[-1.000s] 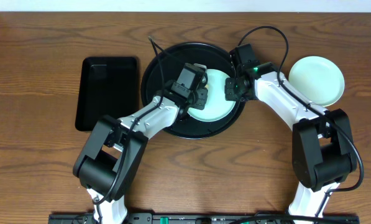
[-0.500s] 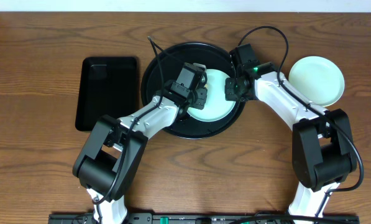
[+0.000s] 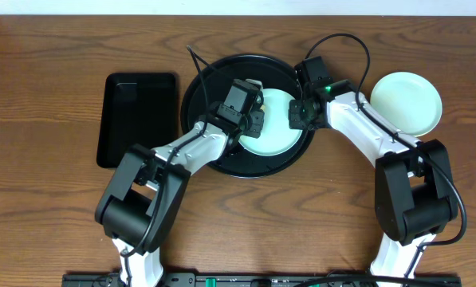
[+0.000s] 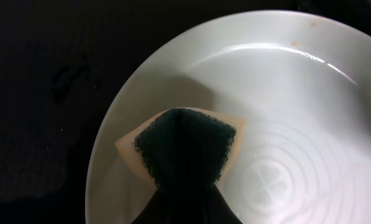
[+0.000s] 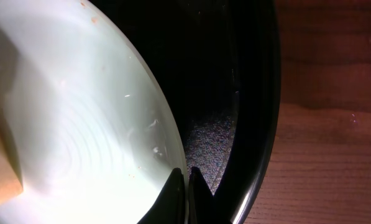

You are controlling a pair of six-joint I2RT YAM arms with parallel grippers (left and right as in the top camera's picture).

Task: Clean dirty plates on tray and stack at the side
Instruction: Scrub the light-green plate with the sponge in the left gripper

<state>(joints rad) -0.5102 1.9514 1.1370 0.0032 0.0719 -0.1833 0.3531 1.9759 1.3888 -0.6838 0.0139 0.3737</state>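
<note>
While the overhead view is showing both arms meeting over the round tray [image 3: 214,155], only the wrist views are giving the detail.

Left gripper [image 4: 185,202]: jaws pinching a sponge [image 4: 185,146], whose dark green scouring face is turned up over the mint plate [image 4: 297,124] just ahead of the jaws. The right wrist view is catching only a tan corner of the sponge.

Right gripper [image 5: 186,186]: jaws closing on the plate's rim, one finger inside and one outside over the black tray floor.

Orange specks [image 4: 311,25]: showing on the plate's far rim in the left wrist view, too small to see from overhead.

Overhead alone is showing a second plate [image 3: 407,102] lying on the table [image 3: 54,199], well outside the right jaws. A rectangular tray [image 3: 138,119] is lying well outside the left jaws.
</note>
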